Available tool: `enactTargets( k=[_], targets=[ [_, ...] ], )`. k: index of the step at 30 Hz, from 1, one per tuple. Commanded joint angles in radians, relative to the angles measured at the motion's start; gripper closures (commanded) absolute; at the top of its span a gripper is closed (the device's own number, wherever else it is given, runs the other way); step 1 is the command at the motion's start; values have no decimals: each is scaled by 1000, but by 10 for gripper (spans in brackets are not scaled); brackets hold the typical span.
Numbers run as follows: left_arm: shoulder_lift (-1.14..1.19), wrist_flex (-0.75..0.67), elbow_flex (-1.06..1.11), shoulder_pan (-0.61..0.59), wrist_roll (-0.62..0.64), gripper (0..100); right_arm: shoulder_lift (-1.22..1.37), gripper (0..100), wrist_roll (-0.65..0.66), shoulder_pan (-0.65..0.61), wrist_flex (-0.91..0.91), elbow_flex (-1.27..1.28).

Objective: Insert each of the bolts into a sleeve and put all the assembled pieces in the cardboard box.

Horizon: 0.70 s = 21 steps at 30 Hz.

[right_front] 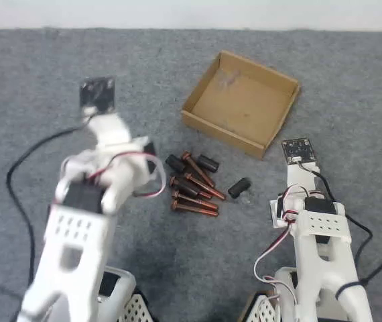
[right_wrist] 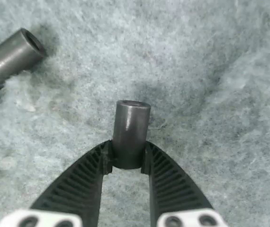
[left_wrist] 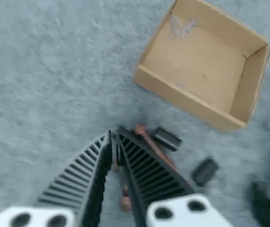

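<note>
Right wrist view: the right claw (right_wrist: 127, 160) pinches one end of a sleeve (right_wrist: 130, 127); rigid, smooth, likely slippery, better held mid-body. The left claw (left_wrist: 112, 137) is closed, empty.

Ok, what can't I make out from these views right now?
High view: the bolts overlap in a pile, so there is no sure count.
Left wrist view: the left end effector covers most of that pile.
Right wrist view: the right end effector hides the held sleeve at its lower end.
Right wrist view: a second sleeve is cut off by the edge.
</note>
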Motion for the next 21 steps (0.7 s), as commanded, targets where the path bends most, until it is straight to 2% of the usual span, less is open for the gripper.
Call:
enactTargets(
  k=[1,9,13,17,21],
  targets=[
    [218,2,-160,64,106,981,-39,972,11,12,-18,-8],
    [583,2,-367,170,342,981,-39,972,17,12,-36,-6],
    [724,-8,-410,207,393,980,-39,972,17,12,-38,-6],
    [864,-92,-414,210,430,980,-39,972,18,12,-42,-6],
    [930,-94,-438,210,440,980,-39,972,18,12,-59,-6]
  ],
)
